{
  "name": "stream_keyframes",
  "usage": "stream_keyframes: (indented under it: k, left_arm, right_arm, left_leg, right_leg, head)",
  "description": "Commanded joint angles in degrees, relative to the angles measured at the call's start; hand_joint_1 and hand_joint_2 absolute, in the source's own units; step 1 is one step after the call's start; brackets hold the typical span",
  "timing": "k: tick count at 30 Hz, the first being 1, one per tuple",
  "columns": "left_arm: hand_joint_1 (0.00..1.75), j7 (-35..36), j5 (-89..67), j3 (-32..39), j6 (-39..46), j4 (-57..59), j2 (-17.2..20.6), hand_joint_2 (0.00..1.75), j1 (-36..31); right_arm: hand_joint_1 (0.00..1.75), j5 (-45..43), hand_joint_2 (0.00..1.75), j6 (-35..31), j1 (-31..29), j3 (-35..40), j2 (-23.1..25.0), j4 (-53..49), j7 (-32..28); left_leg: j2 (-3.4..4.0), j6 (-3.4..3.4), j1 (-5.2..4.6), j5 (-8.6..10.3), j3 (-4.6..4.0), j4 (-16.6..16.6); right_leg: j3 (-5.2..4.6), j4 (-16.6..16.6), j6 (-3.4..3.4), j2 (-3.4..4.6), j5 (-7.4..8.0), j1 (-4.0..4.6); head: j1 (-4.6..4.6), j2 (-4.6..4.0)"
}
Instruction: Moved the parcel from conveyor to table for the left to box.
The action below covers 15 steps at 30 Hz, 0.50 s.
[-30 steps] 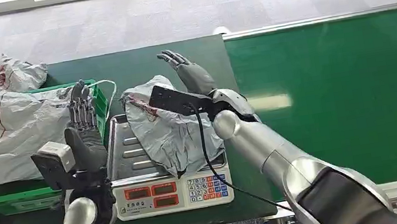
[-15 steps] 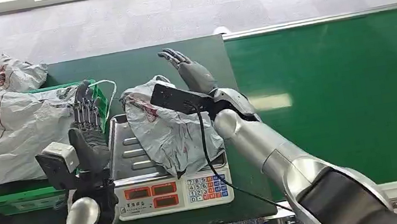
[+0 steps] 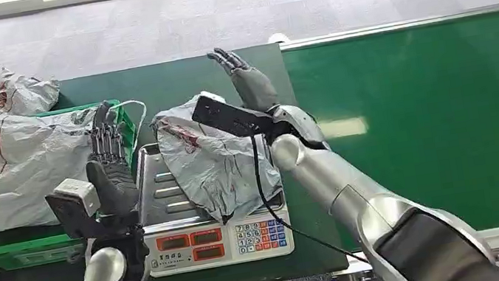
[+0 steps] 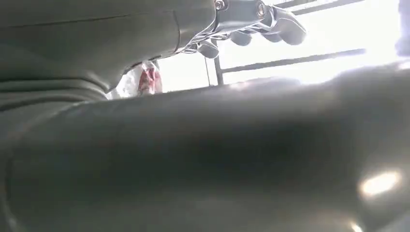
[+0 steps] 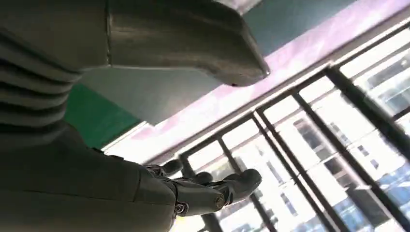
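Observation:
A crumpled grey parcel (image 3: pixel 213 159) with red print lies on the steel pan of a weighing scale (image 3: pixel 165 195). My right hand (image 3: pixel 247 81) hovers just behind it, raised off the bag, fingers spread and empty; the same hand (image 5: pixel 208 193) appears against bright windows in the right wrist view. My left hand (image 3: pixel 109 161) stands at the scale's left edge, fingers straight and pointing away, holding nothing. A green crate (image 3: pixel 31 244) to the left is heaped with grey bags (image 3: pixel 17 156).
The scale's keypad and red displays (image 3: pixel 217 241) face me at the table's front edge. The green conveyor belt (image 3: pixel 437 120) runs along the right side. A black cable (image 3: pixel 264 198) hangs from my right wrist across the parcel. Another bag (image 3: pixel 26 90) lies at the back left.
My right hand has dipped slightly and shifted a little to the right, still near the parcel. The left hand has barely moved. The parcel stays on the pan.

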Motion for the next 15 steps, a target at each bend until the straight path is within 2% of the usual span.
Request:
stream_keyframes:
  k: [1,3,4,6,12,13,15]
  left_arm:
    - [0.00,0.1,-0.7,-0.3,1.1,1.5,1.0,0.00,-0.5]
    - [0.00,0.1,-0.8,-0.2,1.1,1.5,0.9,0.00,-0.5]
    - [0.00,0.1,-1.0,0.0,1.3,1.0,1.0,0.00,-0.2]
    - [0.00,0.0,-2.0,0.5,2.0,0.1,1.2,0.00,0.5]
    - [0.00,0.1,-2.2,0.7,2.0,-0.4,1.1,0.00,0.7]
    - [0.00,0.5,-4.4,1.4,3.2,-2.0,0.9,0.00,2.4]
    - [0.00,0.8,-5.5,1.8,3.4,-3.9,0.8,0.00,3.8]
  right_arm:
    - [0.00,2.4,1.75,-0.9,-2.1,-1.3,-2.5,-3.6,2.9]
    - [0.00,3.5,1.75,-2.3,-1.9,-1.2,-2.6,-3.9,3.4]
    - [0.00,6.0,1.75,-5.4,-1.7,-1.0,-3.4,-5.5,3.8]
    - [0.00,8.3,1.75,-6.8,-0.4,-1.8,-5.2,-10.3,5.3]
    - [0.00,8.8,1.75,-5.7,0.9,-2.1,-5.9,-13.1,6.2]
    - [0.00,15.2,1.75,-15.2,6.7,-2.9,-8.3,-23.5,6.7]
    - [0.00,17.5,1.75,-10.7,14.0,-3.9,-11.4,-38.0,9.7]
  left_leg:
    - [0.04,0.06,0.00,0.02,-0.02,0.0]
    - [0.05,0.06,-0.01,0.04,0.00,0.0]
    - [0.05,0.07,0.01,0.06,0.02,-0.1]
    - [0.03,0.07,0.01,0.06,0.01,-0.1]
    - [0.01,0.06,0.01,0.03,0.00,0.0]
    - [0.02,0.05,0.01,0.02,-0.01,0.0]
    - [-0.06,0.05,0.04,0.03,0.04,-0.1]
  right_leg:
    - [0.02,0.0,-0.03,-0.14,0.01,0.03]
    - [0.03,-0.1,-0.03,-0.15,0.02,0.03]
    - [0.06,-0.1,-0.05,-0.21,0.03,0.05]
    - [0.05,-0.1,-0.04,-0.22,0.04,0.05]
    - [0.05,-0.1,-0.02,-0.18,0.02,0.04]
    - [0.03,0.0,-0.02,-0.14,0.01,0.03]
    - [0.12,-0.1,-0.03,-0.21,0.00,0.06]
  head:
    - [0.00,0.00]
    - [0.00,0.00]
    - [0.00,0.00]
    - [0.00,0.00]
    - [0.00,0.00]
    - [0.00,0.00]
    - [0.00,0.00]
